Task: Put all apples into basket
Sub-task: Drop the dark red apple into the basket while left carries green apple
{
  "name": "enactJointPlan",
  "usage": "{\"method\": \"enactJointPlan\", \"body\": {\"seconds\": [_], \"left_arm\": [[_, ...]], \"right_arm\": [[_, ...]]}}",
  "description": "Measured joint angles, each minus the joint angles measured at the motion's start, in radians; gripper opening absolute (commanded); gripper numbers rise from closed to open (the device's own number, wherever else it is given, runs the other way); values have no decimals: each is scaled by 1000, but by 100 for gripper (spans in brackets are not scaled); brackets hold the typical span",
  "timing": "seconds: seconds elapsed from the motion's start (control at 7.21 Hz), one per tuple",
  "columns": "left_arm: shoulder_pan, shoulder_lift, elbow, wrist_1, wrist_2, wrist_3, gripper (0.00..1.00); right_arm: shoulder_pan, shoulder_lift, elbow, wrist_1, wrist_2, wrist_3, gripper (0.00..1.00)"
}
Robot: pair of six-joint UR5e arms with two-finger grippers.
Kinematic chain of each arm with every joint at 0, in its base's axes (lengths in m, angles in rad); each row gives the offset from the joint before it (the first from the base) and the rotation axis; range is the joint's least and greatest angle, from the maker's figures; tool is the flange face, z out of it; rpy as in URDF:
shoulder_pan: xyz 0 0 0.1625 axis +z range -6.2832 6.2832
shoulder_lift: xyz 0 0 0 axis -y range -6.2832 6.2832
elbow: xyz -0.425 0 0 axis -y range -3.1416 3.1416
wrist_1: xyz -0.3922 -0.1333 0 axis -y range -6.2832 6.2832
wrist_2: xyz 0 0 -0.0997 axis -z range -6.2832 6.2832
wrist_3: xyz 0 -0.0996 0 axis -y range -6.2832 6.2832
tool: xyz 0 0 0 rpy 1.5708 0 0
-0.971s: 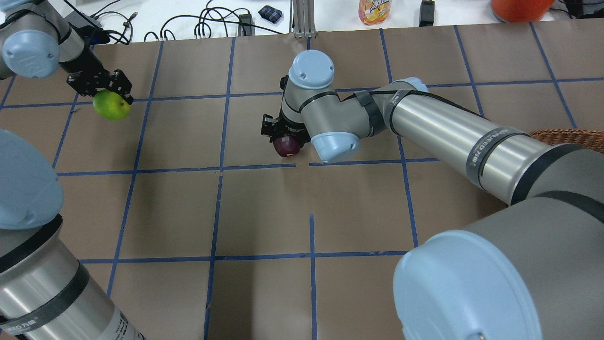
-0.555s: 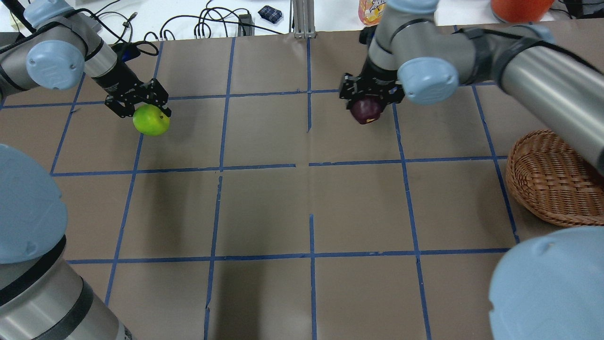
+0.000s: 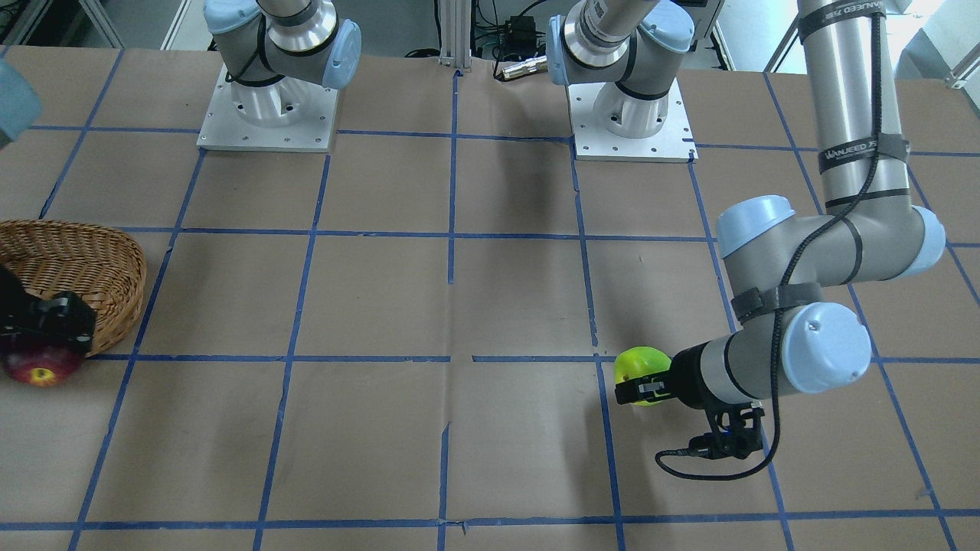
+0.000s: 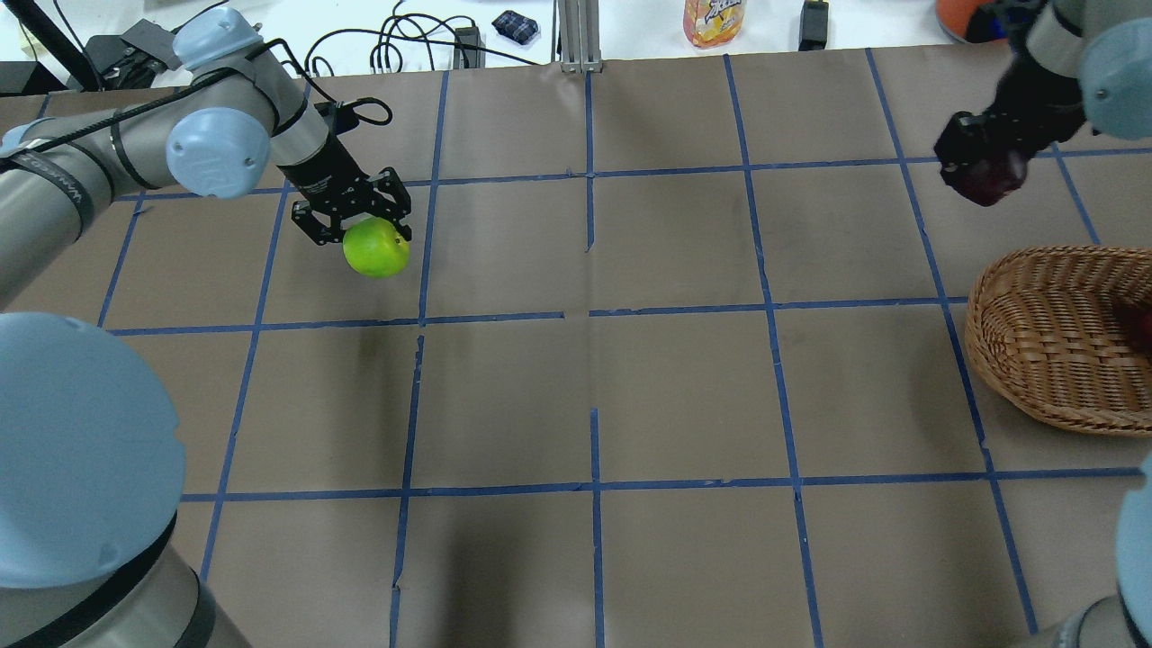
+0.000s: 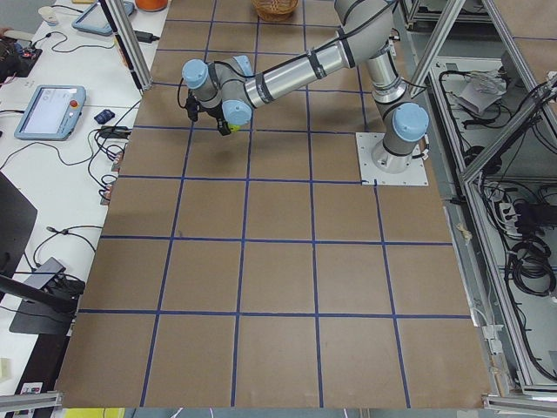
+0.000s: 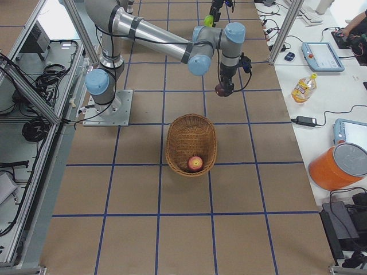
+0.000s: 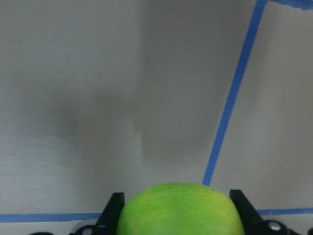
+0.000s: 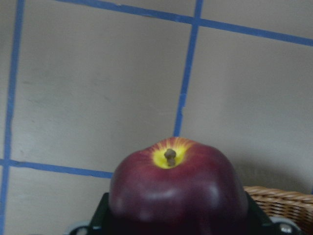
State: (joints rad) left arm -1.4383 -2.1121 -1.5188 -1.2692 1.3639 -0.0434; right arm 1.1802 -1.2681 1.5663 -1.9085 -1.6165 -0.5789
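My left gripper (image 4: pixel 356 227) is shut on the lime green apple (image 4: pixel 375 249) and holds it above the table's far left; the apple fills the bottom of the left wrist view (image 7: pixel 181 211). My right gripper (image 4: pixel 979 164) is shut on the dark maroon apple (image 4: pixel 987 185), held above the table just beyond the wicker basket (image 4: pixel 1048 335). The right wrist view shows this apple's yellow stem patch (image 8: pixel 170 155) and the basket rim (image 8: pixel 279 199). A red speckled apple (image 6: pixel 195 163) lies in the basket.
Beyond the far table edge stand a juice bottle (image 4: pixel 714 20), an orange tub (image 4: pixel 990 13) and loose cables (image 4: pixel 396 45). Both arm bases (image 3: pixel 268 115) sit on the robot's side. Blue tape lines grid the brown tabletop.
Both arms have swung to the right with their apples. The green apple has moved toward the middle. The maroon apple has moved from the centre to beside the basket's far side.
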Motion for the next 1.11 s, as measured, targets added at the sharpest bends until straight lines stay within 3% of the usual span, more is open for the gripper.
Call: {"method": "enactJointPlan", "body": {"seconds": [0.28,0.69,0.83,0.97,1.11], "left_arm": [[-19,-3,-44,81,1,-34,0],[-35,-10,-77,125,2,-80,0],[-48,-10,-88,154,4,-94,0],[-64,-13,-94,193,6,-116,0],[-79,-13,-95,216,5,-153,0]], "right_arm": [[-185,-2,74,-6,5,-232,43],[-299,5,163,-54,10,-464,74],[-326,13,181,-107,12,-518,92],[-348,21,199,-142,14,-560,100],[-359,23,209,-155,16,-578,100]]}}
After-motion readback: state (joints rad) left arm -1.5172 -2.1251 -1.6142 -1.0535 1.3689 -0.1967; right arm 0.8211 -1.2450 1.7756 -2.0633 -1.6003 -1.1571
